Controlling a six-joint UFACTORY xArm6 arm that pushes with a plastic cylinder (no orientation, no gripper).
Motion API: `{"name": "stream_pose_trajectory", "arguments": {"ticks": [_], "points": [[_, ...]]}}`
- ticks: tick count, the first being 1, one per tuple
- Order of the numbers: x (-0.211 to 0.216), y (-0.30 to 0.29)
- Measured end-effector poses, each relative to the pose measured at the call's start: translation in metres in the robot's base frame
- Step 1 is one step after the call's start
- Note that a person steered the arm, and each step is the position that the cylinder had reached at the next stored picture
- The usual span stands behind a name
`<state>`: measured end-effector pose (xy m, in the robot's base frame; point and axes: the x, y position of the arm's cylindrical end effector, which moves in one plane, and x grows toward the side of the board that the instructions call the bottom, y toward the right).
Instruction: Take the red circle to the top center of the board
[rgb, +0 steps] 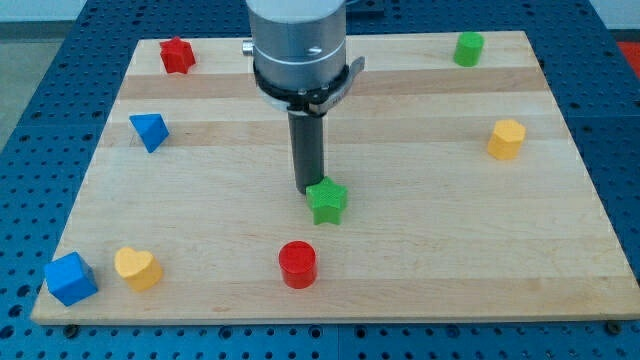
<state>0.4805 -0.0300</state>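
Note:
The red circle (297, 264) is a short red cylinder near the view's bottom centre of the wooden board (420, 250). My tip (308, 190) is at the end of the dark rod in the middle of the board, above the red circle and apart from it. The tip sits right at the upper left edge of a green star (327, 202), touching or nearly touching it.
A red star (177, 54) lies at top left, a blue triangle (149, 131) at left, a green cylinder (467, 48) at top right, a yellow hexagon-like block (506, 139) at right. A blue cube (70, 278) and yellow heart (137, 268) lie at bottom left.

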Motion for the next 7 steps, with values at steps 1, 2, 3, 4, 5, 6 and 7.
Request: {"name": "stream_pose_trajectory", "arguments": {"ticks": [1, 2, 3, 4, 5, 6, 7], "points": [[0.021, 0.005], [0.032, 0.030], [0.014, 0.030], [-0.005, 0.051], [0.001, 0.066], [0.019, 0.104], [0.083, 0.119]]}}
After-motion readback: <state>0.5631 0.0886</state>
